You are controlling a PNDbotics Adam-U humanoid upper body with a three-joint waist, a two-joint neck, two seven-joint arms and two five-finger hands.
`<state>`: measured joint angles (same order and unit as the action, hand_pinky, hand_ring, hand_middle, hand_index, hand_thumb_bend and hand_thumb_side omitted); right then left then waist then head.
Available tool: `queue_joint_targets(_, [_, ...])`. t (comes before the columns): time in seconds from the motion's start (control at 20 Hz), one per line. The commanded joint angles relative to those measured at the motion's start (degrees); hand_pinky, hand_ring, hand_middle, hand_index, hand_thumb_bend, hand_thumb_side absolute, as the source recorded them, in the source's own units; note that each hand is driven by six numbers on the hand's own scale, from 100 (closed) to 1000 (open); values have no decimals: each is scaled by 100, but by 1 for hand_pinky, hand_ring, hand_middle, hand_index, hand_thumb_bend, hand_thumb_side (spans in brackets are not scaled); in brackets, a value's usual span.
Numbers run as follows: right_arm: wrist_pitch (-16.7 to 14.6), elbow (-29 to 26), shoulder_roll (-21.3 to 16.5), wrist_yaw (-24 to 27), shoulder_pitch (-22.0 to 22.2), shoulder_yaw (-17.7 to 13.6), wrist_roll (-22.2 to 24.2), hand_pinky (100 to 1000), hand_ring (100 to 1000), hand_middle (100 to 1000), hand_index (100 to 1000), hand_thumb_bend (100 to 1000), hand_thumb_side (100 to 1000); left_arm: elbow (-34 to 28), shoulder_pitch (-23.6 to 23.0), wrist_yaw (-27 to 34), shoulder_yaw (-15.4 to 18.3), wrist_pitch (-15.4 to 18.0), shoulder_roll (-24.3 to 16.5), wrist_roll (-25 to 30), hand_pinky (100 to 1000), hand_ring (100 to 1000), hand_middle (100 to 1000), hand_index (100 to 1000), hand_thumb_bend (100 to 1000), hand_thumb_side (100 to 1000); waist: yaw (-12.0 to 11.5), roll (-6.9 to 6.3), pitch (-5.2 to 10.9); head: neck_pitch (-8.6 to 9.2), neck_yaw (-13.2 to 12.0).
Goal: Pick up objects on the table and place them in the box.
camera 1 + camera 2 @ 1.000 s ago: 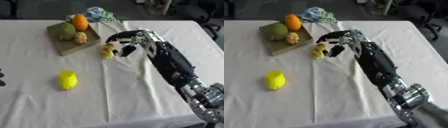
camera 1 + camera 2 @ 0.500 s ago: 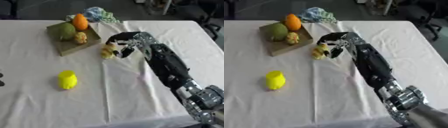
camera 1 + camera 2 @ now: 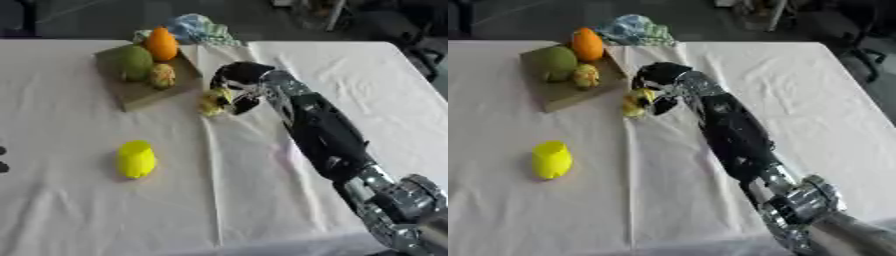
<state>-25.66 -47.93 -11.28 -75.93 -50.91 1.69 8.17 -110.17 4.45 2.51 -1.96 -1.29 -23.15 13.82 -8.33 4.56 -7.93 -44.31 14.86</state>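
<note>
White cloth table. Right hand fingers curled round small yellow fruit beside box. Risk: partial grasp, fruit slips during lift.

Quick count: one flat brown box with three things in it, namely one green round fruit, one orange fruit and one small yellowish knobbly thing. Out on the desk there's one yellow pepper-shaped thing, one small pale yellow thing and one crumpled blue-green cloth. One white tablecloth.
</note>
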Motion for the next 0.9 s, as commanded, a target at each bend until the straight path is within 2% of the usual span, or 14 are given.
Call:
queue_joint_targets(0.05, [116, -332, -45, 112, -256, -186, -412, 757, 713, 581, 357, 100, 131, -63, 58, 19, 12, -3, -55, 5, 629, 523, 570, 711, 100, 970, -24, -21, 151, 20, 21])
queue_joint_targets(0.25, [401, -362, 70, 155, -522, -411, -670, 751, 701, 578, 354, 100, 109, -67, 112, 33, -33, -6, -44, 44, 628, 523, 571, 711, 100, 970, -133, -17, 136, 20, 98])
queue_joint_targets(0.55, [1064, 152, 358, -206, -725, -731, -1178, 732, 686, 590, 432, 100, 100, -83, 234, 64, -115, -11, -47, 135, 629, 523, 571, 711, 100, 970, -416, 26, 88, 20, 277])
queue_joint_targets(0.7, [1291, 447, 538, -385, -700, -816, -1311, 733, 694, 616, 539, 100, 119, -92, 264, 71, -127, -12, -60, 151, 628, 523, 571, 711, 100, 974, -522, 34, 60, 20, 349])
queue_joint_targets(0.8, [1433, 620, 647, -490, -672, -865, -1348, 739, 712, 656, 645, 100, 129, -98, 290, 80, -139, -12, -55, 163, 628, 523, 571, 711, 100, 970, -574, 37, 45, 20, 387])
queue_joint_targets(0.9, [1579, 726, 730, -593, -648, -901, -1407, 738, 716, 667, 694, 100, 129, -102, 311, 88, -151, -15, -50, 178, 628, 523, 571, 711, 100, 970, -610, 39, 34, 20, 421])
